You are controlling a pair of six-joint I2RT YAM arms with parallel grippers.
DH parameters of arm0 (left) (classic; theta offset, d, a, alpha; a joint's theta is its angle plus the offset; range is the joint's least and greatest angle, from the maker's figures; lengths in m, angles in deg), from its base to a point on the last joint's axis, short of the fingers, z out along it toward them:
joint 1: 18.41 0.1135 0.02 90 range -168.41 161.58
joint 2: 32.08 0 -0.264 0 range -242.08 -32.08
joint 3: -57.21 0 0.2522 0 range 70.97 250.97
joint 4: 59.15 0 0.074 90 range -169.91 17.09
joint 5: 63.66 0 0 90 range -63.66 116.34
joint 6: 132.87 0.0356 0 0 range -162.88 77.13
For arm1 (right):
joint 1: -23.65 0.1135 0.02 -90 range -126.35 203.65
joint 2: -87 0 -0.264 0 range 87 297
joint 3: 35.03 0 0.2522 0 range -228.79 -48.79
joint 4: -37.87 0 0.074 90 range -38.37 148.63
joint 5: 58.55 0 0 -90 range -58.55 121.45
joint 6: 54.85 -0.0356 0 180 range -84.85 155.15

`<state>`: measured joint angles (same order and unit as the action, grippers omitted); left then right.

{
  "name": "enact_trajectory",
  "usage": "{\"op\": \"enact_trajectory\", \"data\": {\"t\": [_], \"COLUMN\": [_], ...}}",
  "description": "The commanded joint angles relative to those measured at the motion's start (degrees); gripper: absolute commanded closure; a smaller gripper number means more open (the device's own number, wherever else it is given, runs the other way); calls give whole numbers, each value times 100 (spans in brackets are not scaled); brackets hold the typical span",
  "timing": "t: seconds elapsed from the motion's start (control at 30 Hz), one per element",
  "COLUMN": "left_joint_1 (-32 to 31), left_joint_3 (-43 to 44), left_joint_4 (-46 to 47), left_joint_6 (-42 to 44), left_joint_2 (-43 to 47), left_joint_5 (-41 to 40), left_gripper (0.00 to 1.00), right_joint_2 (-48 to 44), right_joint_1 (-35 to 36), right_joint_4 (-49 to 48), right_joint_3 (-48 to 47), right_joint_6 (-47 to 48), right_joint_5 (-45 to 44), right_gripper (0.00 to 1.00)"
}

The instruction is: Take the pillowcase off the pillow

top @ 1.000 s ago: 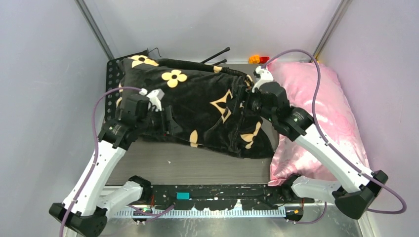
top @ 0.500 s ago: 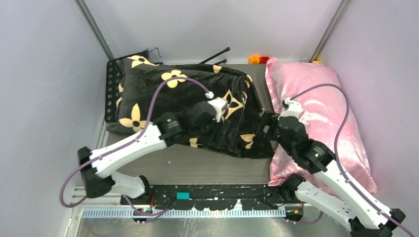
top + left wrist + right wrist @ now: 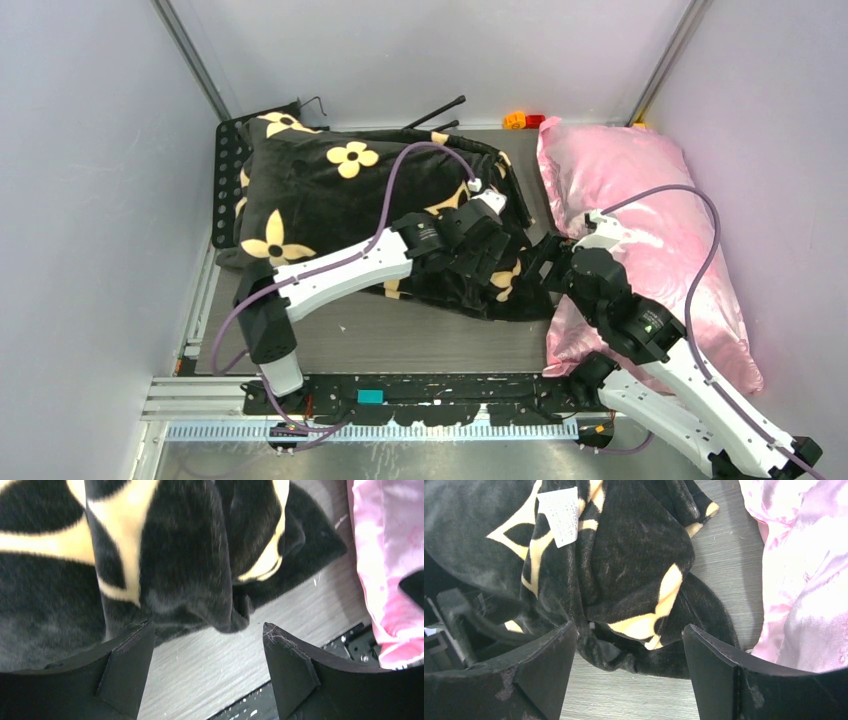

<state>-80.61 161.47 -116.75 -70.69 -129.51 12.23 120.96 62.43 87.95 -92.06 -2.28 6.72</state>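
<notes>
Pale grey-lilac walls close the cell on the left, far and right sides. The table (image 3: 400,338) is grey wood-grain board, bare along its near strip. A black perforated plate (image 3: 226,165) stands at its far-left edge. Two black rods (image 3: 438,110) lie at the far edge, and to their right sit small orange and red blocks (image 3: 524,120).

The pillowcase (image 3: 330,195) covers the left and middle of the table, from the plate across to just beside the pink cushion (image 3: 650,210) on the right. It is thick black plush, plump and rumpled, with yellow-tan four-petal flowers on its left and far parts and pointed star shapes toward its right end. That right end bunches into folds that droop onto the board. A white label (image 3: 558,515) shows among them in the right wrist view.

The left gripper (image 3: 206,627) hangs over the near-right folds, its jaws spread wide and grasping nothing, with bare board between them. The right gripper (image 3: 629,626) is just to its right, between the pillowcase and the cushion. It faces the same folds, its jaws also released and holding nothing.
</notes>
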Motion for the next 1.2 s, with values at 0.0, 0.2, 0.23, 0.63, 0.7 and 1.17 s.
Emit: {"op": "enact_trajectory", "data": {"t": [0.0,0.2,0.23,0.63,0.7,1.17], "left_joint_1": [-10,189,264,1280,1448,1768], "left_joint_3": [658,1567,1611,-818,-1325,-2340], "left_joint_4": [460,-102,-243,790,1060,763], "left_joint_6": [183,218,83,-287,-438,-691], "left_joint_2": [-322,-1082,-1147,1216,1867,3146], "left_joint_5": [-696,-1203,-1225,-358,-33,429], "left_gripper": [19,31,35,100,100,100], "right_joint_2": [-238,-435,-419,622,986,3555], "right_joint_1": [11,6,12,6,6,243], "right_joint_4": [-241,-355,-380,-944,-1247,-1661], "right_joint_3": [79,208,221,162,78,-1230], "right_joint_6": [-247,-294,-280,-235,-236,-1078], "right_joint_5": [-283,-303,-264,437,1000,1547], "right_gripper": [18,19,19,19,19,22]}}
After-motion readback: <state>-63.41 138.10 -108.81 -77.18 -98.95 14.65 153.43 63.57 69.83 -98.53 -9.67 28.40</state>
